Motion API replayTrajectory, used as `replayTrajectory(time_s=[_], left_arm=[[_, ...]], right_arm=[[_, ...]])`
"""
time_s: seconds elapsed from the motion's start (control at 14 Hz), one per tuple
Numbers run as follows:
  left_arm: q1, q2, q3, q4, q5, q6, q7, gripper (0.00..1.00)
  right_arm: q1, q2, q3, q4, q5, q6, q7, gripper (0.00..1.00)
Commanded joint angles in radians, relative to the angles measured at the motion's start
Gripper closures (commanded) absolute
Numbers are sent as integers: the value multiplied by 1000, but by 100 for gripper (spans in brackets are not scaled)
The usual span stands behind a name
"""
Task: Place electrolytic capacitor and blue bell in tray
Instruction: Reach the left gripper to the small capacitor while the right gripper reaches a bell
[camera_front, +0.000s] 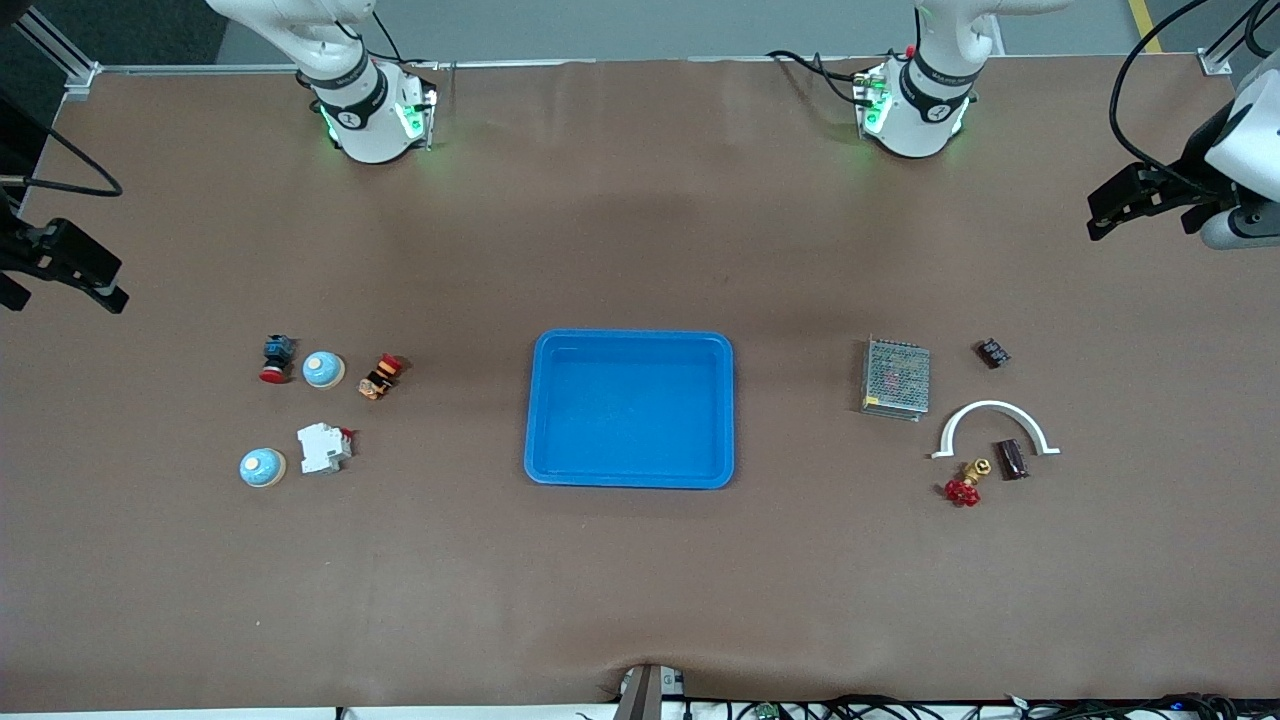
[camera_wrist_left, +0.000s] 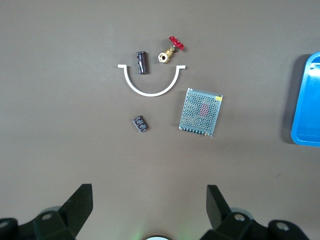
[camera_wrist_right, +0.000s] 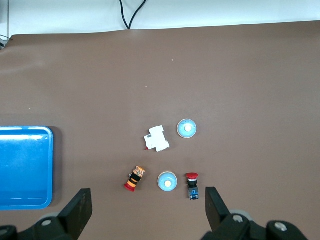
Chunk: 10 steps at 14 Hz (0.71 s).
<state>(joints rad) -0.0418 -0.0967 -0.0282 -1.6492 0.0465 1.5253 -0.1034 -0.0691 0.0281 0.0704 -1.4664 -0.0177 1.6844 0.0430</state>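
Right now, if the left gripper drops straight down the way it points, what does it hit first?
Probably bare brown table: the open left gripper points at empty surface short of the small dark block component, though depth is unclear.

My brown table (camera_front: 640, 580) carries a blue tray (camera_front: 630, 478), 2 blue bells (camera_front: 323, 369), a mesh box (camera_front: 896, 377), a white arch (camera_front: 993, 410) and small parts.

Table count: eleven loose items and two grippers.

One tray (camera_front: 630, 345); two bells (camera_front: 323, 369) (camera_front: 262, 467); one capacitor, inside the arch; one (camera_front: 992, 352) small dark block component, apart; one mesh box (camera_front: 896, 377); one white arch (camera_front: 994, 411); one red-handled valve (camera_front: 965, 485); one red-capped button (camera_front: 276, 357); one orange button (camera_front: 380, 376); one white breaker (camera_front: 323, 447). Left gripper (camera_wrist_left: 149, 200) and right gripper (camera_wrist_right: 148, 202), both with fingers spread.
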Motion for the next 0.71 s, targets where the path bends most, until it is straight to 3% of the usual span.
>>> replayTrajectory(time_s=[0.0,0.36,0.64], left_arm=[[11,8,4,29,15,-25,10,0],[42,11,7,26,15,-27,25,0],[150,15,4,-101,1,25,28,0]], right_arm=[[-14,36,11,49,1,-26,-5,0],[-5,41,11,41,7,-40,0,0],[0,41,11,40,5,-40,-2,0]])
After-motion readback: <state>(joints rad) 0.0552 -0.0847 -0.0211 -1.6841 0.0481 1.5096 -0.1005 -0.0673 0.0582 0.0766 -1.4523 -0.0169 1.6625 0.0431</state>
